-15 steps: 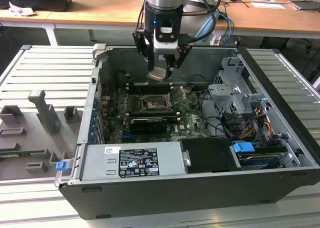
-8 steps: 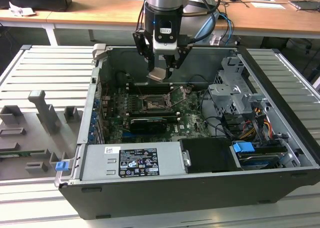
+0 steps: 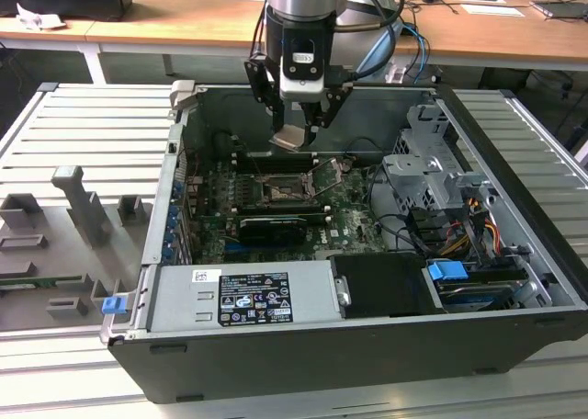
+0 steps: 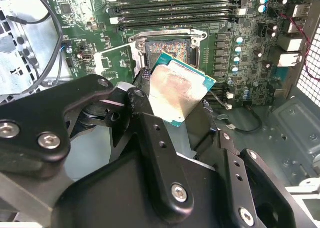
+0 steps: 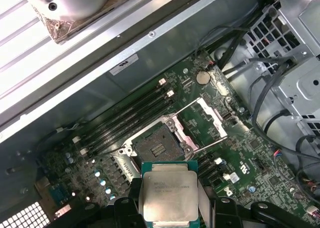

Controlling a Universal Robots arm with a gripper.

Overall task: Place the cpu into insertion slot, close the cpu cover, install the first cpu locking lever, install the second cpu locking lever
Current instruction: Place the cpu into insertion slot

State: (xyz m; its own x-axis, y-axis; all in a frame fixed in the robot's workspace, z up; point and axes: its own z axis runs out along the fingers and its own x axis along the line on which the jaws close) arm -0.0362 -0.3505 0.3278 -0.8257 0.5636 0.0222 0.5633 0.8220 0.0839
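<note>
My gripper [image 3: 296, 128] is shut on the cpu [image 3: 289, 137], a flat square chip with a pale metal face, and holds it tilted in the air inside the open computer case. In both wrist views the cpu [image 4: 175, 90] [image 5: 168, 195] sits between the black fingers [image 4: 150, 138]. The insertion slot [image 3: 278, 194] [image 5: 157, 147] [image 4: 164, 50] lies bare on the green board, some way below the chip. The cpu cover [image 5: 202, 125] [image 4: 116, 55], a silvery frame, is swung open beside the slot.
Long black memory slots [image 5: 125, 120] run along one side of the socket. A metal drive cage [image 3: 432, 171] with cables [image 3: 478, 226] fills the exterior view's right. A grey power supply [image 3: 243, 295] lies in front. Grey fixtures [image 3: 83, 208] stand on the table at the left.
</note>
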